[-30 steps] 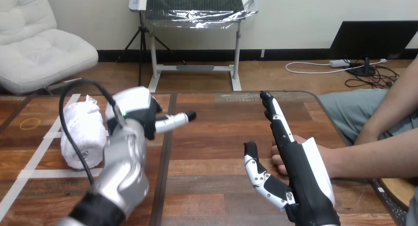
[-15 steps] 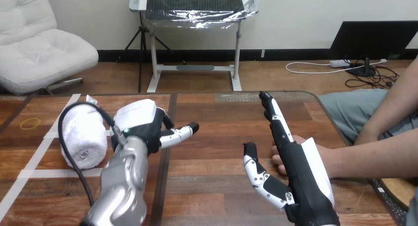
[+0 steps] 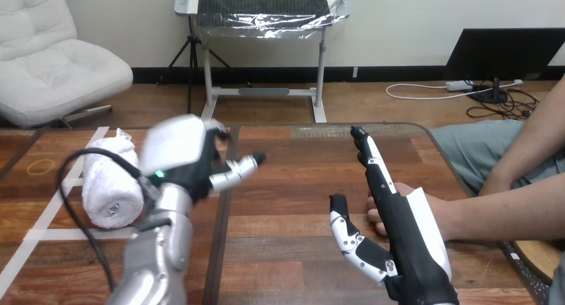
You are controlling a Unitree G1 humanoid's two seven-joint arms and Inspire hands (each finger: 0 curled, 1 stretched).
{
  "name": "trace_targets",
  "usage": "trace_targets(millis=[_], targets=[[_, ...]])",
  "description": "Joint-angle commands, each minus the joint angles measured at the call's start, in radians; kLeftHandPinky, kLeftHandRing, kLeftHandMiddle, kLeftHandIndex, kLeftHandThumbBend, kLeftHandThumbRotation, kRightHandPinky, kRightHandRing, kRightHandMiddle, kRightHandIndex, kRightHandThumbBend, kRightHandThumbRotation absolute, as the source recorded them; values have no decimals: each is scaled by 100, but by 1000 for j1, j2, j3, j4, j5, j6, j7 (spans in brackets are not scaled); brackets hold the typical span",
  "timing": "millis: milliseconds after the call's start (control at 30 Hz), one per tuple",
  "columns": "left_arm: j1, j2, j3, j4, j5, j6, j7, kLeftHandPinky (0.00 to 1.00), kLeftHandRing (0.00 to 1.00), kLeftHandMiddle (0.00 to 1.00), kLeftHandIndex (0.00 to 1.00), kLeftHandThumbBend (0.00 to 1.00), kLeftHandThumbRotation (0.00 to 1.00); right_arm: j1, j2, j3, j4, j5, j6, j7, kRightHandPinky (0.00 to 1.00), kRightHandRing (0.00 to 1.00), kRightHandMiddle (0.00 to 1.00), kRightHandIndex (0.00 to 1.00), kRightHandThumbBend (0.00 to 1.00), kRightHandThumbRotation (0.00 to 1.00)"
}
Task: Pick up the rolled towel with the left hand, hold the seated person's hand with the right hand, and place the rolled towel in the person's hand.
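Observation:
The white rolled towel [image 3: 105, 186] lies on the wooden table [image 3: 293, 178] at the left, inside white tape lines. My left hand [image 3: 181, 155] hovers just right of the towel, its white back toward me and its thumb [image 3: 236, 170] sticking out straight to the right; it holds nothing. My right hand [image 3: 403, 218] stands on edge at the right with straight fingers [image 3: 370, 160] pointing away and the thumb spread. The person's hand [image 3: 375, 215] rests on the table right behind it, fingertips showing past my palm; I cannot tell whether they touch.
The person's forearm [image 3: 496, 215] comes in from the right edge. A yellow rubber band [image 3: 41, 165] lies at the far left. White tape lines [image 3: 48, 215] mark the table around the towel. A round wooden thing [image 3: 536, 258] sits at the bottom right corner.
My left hand has shifted left and slightly up, closer to the towel's right side. The right hand, the person's hand and the towel have stayed put.

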Motion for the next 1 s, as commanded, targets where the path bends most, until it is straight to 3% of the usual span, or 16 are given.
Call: trace_targets(millis=[0,333,633,967], targets=[[-81,94,130,-147,76,-60,138,58,68,75,81,56,77,-85,48,1,-59,-18,3,-24,100,100,100,100,0,0],[-70,123,179,-77,84,-79,152,75,78,83,88,59,81,-80,45,0,-58,-16,7,-23,100,100,100,100,0,0],[-88,124,222,15,86,-41,167,85,86,87,92,66,86,-84,41,-4,-49,-14,2,-25,100,100,100,100,0,0],[-153,126,259,179,66,1,208,91,91,93,98,78,95,-95,39,-4,-39,-17,-5,-27,100,100,100,100,0,0]])
